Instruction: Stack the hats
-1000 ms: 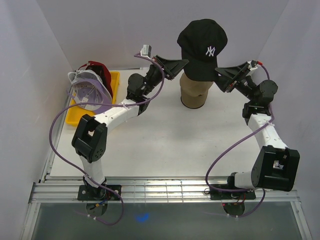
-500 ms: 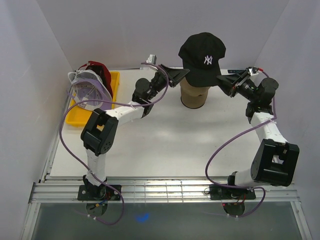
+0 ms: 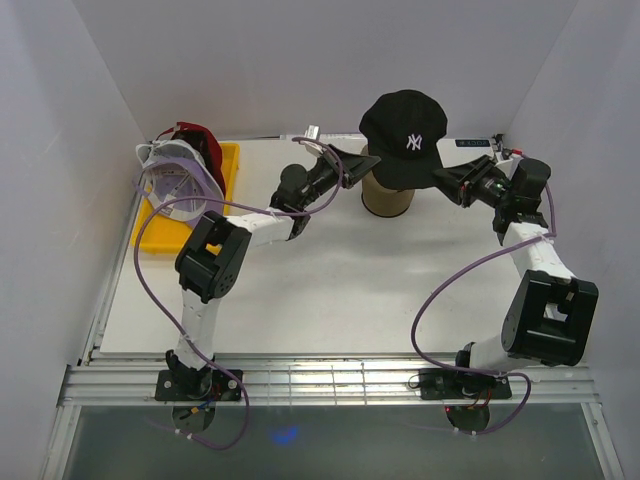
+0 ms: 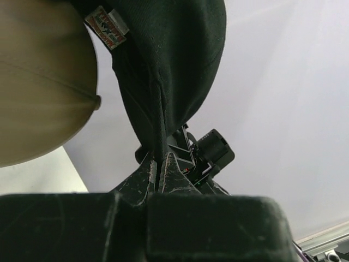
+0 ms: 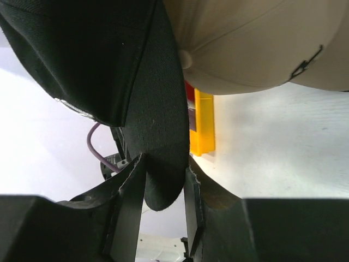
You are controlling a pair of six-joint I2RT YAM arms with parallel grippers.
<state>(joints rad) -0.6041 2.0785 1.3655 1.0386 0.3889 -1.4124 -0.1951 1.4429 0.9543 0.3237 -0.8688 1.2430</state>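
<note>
- Left arm: rises from its base at the near left edge of the white table (image 3: 330, 290). The elbow is up and the forearm runs away and to the right toward the tan stand (image 3: 388, 195).
- Left gripper (image 3: 363, 158): sits at the left side of the black cap (image 3: 403, 120). In the left wrist view its 2 fingers (image 4: 173, 173) are pinched almost together, with a fold of the cap's black cloth clamped between them.
- Right arm: rises from the near right edge, elbow bent outward. The wrist is turned so the hand points left at the stand.
- Right gripper (image 3: 443, 180): sits at the cap's right side. In the right wrist view its 2 fingers (image 5: 133, 185) stand a little apart, one on each face of the cap's curved brim, gripping it.
- Black cap, 1 item: held from both sides and sitting over the top of the tan stand at the far middle of the table, with the white logo toward the camera. Both wrist views show the tan dome beside the cap's underside. Whether the cap rests fully on it cannot be told.
- Yellow tray (image 3: 232, 160): at the far left corner of the table.
- Tray contents: 3 caps stood on edge and nested. The dark red cap (image 3: 200, 140) is at the back, the lavender cap (image 3: 190, 168) is in front of it, and the white cap (image 3: 147, 155) shows at the left edge.
</note>
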